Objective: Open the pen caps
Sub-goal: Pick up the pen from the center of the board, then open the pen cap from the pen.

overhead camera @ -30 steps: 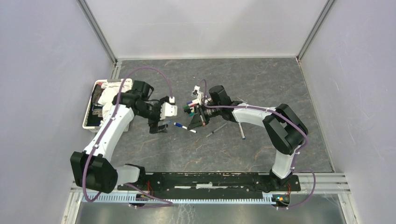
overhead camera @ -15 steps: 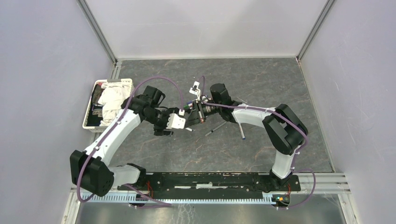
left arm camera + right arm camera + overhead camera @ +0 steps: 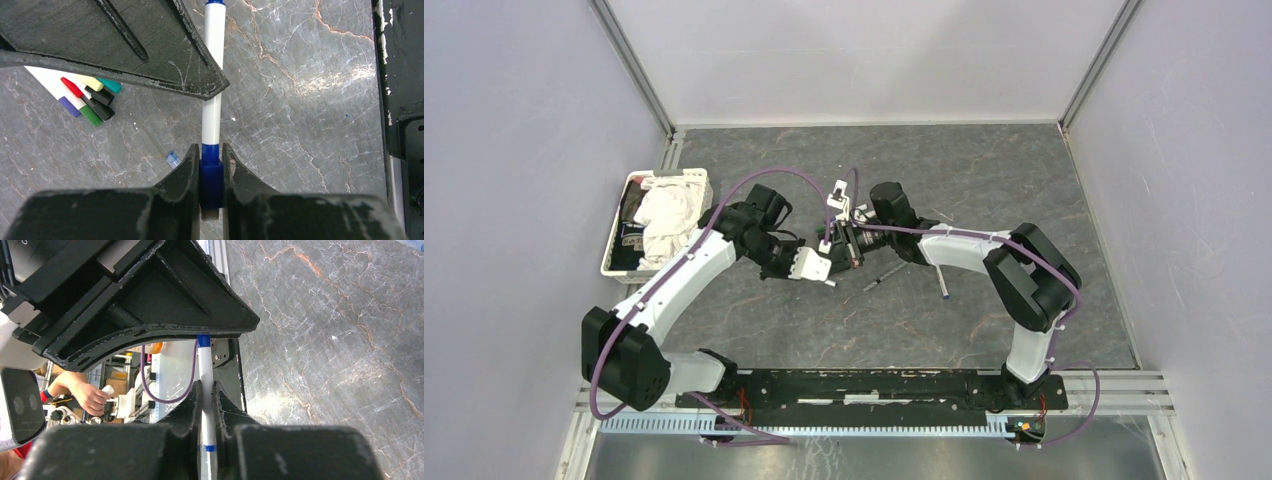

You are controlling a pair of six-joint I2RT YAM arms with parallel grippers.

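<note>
The left arm [image 3: 671, 283] and right arm [image 3: 956, 249] share one build: white link shells between black joint housings. A purple cable [image 3: 192, 367] runs along each arm. Both bases mount on a black rail [image 3: 874, 385]. The gripper fingers [image 3: 182, 172] are black and wedge-shaped, with scuffed edges. A white camera block [image 3: 807, 264] sits at each wrist.

your bench [image 3: 984, 170] is a dark grey slab, marbled with pale and rust-coloured veins. plain lilac-grey panels close it in: a back wall [image 3: 864, 50] along the far edge, a left wall [image 3: 514, 150] and a right wall [image 3: 1194, 150] down the sides. you can see a bare aluminium post [image 3: 634, 70] rising at the far left corner and a second post [image 3: 1099, 62] at the far right corner. the light is soft and even, with a bright sheen [image 3: 345, 75] on the stone in the left wrist view. past the near edge, the right wrist view shows you a cluttered workroom [image 3: 117, 382].
</note>
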